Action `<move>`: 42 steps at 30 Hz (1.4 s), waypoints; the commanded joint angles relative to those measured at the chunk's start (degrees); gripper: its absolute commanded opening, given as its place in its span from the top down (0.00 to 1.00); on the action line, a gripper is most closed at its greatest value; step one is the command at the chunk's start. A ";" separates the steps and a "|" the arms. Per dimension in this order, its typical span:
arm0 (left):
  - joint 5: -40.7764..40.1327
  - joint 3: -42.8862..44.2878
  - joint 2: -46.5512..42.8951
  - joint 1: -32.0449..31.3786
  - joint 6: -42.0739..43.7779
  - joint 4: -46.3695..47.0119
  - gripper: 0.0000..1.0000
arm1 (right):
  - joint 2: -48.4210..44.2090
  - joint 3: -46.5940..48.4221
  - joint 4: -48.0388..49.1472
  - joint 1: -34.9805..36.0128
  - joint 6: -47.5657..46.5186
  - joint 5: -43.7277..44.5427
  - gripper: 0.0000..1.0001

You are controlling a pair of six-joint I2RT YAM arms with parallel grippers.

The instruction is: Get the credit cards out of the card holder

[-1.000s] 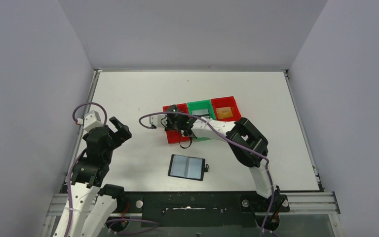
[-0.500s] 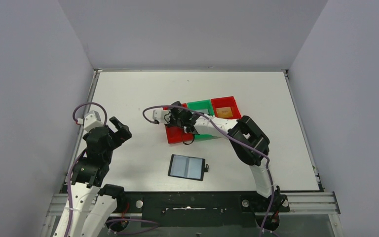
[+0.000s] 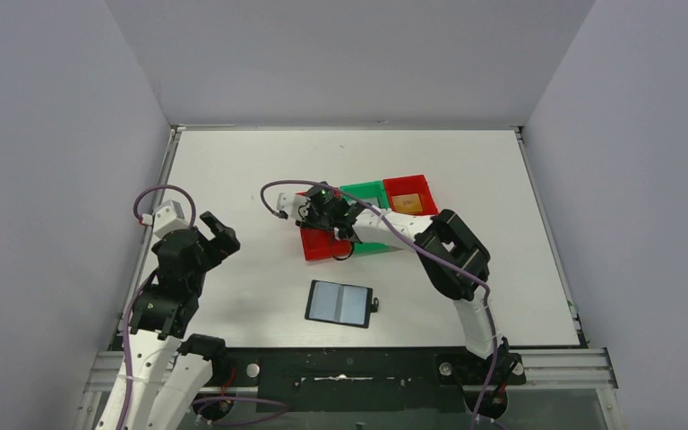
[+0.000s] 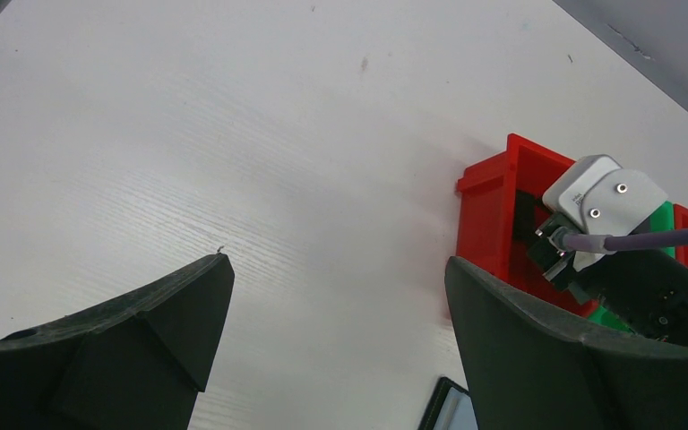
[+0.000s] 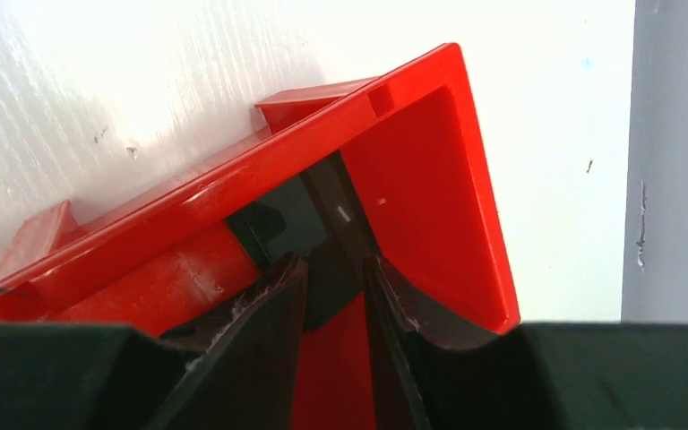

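The card holder lies open and flat on the table near the front, its bluish-grey inner pockets facing up; one corner shows in the left wrist view. My right gripper reaches down into the left red bin. Its jaws stand slightly apart above a black card that leans against the bin's wall. A gold card lies in the right red bin. My left gripper hovers wide open over bare table at the left, holding nothing.
A green bin sits between the two red bins, partly covered by my right arm. The left red bin stands flat under the right gripper. Grey walls close in the white table on three sides.
My right gripper's jaws have parted above the black card, and the gripper has turned slightly over the left red bin. The left arm and the card holder have not moved.
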 commanded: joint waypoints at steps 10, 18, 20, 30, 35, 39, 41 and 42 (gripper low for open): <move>1.60 0.07 0.83 0.39 0.72 2.71 0.10 | -17.93 -4.98 9.54 -0.85 20.82 1.62 0.60; 2.03 -0.05 1.22 0.42 0.85 2.96 0.10 | -30.39 -13.28 -0.77 -1.13 55.24 4.96 0.42; 2.33 -0.09 1.33 0.48 0.89 3.06 0.10 | -31.78 -15.31 -4.25 -1.12 64.09 0.80 0.43; 1.96 0.00 1.94 0.50 0.81 2.86 0.10 | -33.35 -25.76 -16.03 14.73 96.88 22.45 0.41; 1.93 -0.09 1.89 0.52 0.81 2.84 0.10 | -31.03 -26.41 -18.21 22.12 104.81 26.09 0.39; 2.02 -0.09 1.98 0.56 0.72 2.84 0.10 | -26.20 -23.53 -20.44 23.25 104.31 23.71 0.39; 2.00 -0.09 1.89 0.61 0.72 2.82 0.10 | -23.90 -21.86 -21.01 23.98 104.17 23.06 0.39; 1.94 -0.09 1.83 0.64 0.72 2.76 0.10 | -22.79 -21.22 -21.02 24.05 103.94 22.66 0.39</move>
